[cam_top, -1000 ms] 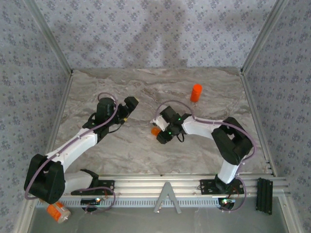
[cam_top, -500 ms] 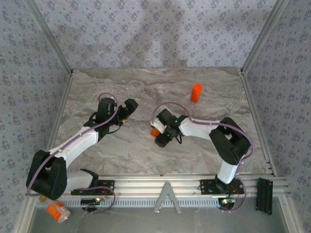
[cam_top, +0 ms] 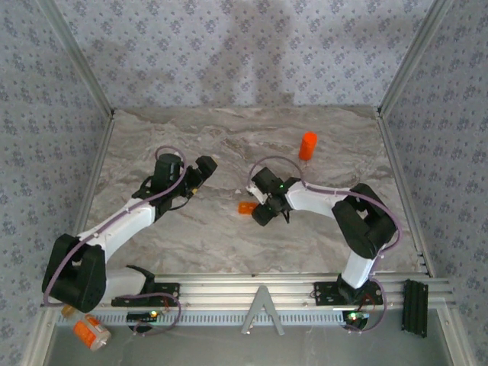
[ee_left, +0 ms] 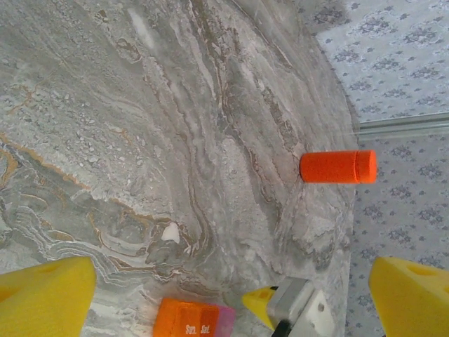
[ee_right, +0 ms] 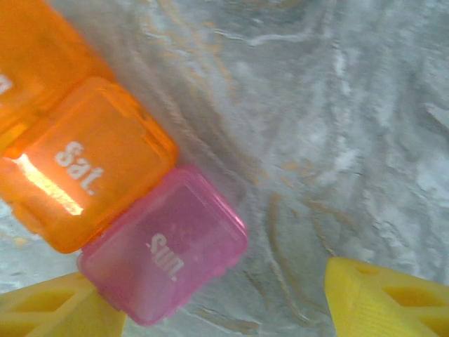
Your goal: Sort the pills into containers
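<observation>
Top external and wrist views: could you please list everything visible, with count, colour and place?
pill bottle: one, orange, far right of table
pill organizer: one, orange with pink Sun. end, mid-table, just left of right gripper
labelled bottle: one, orange with white label, near-left, off the table
table: one, grey marble
left gripper: one, open, yellow pads
right gripper: one, open, yellow pads

Pill box (ee_right: 105, 175), perhaps longer, edge-cropped.
</observation>
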Controlling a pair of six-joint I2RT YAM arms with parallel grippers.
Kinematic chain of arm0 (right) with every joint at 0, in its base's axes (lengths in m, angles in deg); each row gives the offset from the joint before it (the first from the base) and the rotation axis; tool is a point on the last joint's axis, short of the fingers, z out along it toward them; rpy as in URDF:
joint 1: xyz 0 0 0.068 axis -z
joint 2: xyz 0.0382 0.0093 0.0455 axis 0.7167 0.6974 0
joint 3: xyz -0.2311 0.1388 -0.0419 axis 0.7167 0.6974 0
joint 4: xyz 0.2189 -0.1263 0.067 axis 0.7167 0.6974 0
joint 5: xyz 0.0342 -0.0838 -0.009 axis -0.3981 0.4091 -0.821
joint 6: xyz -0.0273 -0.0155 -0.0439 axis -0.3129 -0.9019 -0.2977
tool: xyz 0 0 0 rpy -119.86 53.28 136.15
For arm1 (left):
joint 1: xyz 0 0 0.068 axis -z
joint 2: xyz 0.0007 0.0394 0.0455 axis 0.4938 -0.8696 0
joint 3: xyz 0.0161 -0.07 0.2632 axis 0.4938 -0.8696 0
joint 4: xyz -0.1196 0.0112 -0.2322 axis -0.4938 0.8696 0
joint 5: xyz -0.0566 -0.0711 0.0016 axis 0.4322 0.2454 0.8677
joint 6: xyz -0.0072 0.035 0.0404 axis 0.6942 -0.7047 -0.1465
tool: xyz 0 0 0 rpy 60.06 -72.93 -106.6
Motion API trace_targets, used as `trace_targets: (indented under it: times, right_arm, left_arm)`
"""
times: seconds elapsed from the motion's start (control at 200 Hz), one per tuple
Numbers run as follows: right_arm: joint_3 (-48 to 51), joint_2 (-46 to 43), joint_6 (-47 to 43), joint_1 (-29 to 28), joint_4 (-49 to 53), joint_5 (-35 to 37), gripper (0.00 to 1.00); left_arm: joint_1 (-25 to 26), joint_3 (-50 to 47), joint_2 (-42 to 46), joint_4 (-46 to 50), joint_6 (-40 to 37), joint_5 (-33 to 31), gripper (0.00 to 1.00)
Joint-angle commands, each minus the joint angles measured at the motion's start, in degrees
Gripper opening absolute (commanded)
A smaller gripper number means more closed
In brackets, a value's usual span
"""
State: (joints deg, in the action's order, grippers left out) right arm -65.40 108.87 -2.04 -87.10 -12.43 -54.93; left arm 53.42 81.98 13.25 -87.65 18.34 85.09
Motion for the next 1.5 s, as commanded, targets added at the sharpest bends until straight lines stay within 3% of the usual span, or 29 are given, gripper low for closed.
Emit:
trace_targets:
  times: [0.0,0.2,0.325,0.46,0.56,0.705,0.84,0.999,1.209,1.494]
  right_arm:
    - [-1.7,-2.1,2.4,1.5,3.3,1.4,0.74]
    - [0.8,-10.7,6.5,5.0,5.6,-6.0,0.75]
    - [2.2,-13.7,16.6,8.3,3.9,-10.6,0.75]
    - [2.9,-13.1,26.2,8.9,1.1,-10.1,0.75]
    - [3.7,-12.0,30.4,9.4,-2.3,-10.8,0.75]
    - [4.3,-9.7,33.9,9.5,-5.3,-11.9,0.74]
    - [4.9,-8.6,35.7,9.4,-6.3,-11.0,0.74]
    - [4.9,-7.2,36.7,8.9,-6.9,-9.7,0.74]
    - [4.3,-5.7,37.2,7.6,-6.9,-8.6,0.74]
    - [2.9,-3.4,36.9,6.3,-5.9,-6.7,0.73]
  left_arm:
    - [-0.3,2.0,-0.8,1.1,-1.9,0.8,1.00]
    - [-0.3,6.0,-3.0,5.5,-6.5,3.1,1.00]
    - [0.5,7.6,-4.7,8.0,-9.5,5.3,1.00]
    - [2.9,8.3,-6.6,9.5,-10.3,6.5,1.00]
    - [5.9,11.8,-8.0,16.5,-16.9,2.9,1.00]
    - [11.3,17.6,-10.2,29.0,-33.3,-7.0,1.00]
    - [14.8,18.9,-12.3,34.1,-43.2,-13.2,1.00]
    - [19.7,17.5,-14.1,34.2,-50.3,-19.1,0.99]
    - [25.0,13.8,-15.6,29.0,-54.3,-21.2,0.98]
    - [26.8,12.8,-17.1,25.8,-55.8,-21.6,0.98]
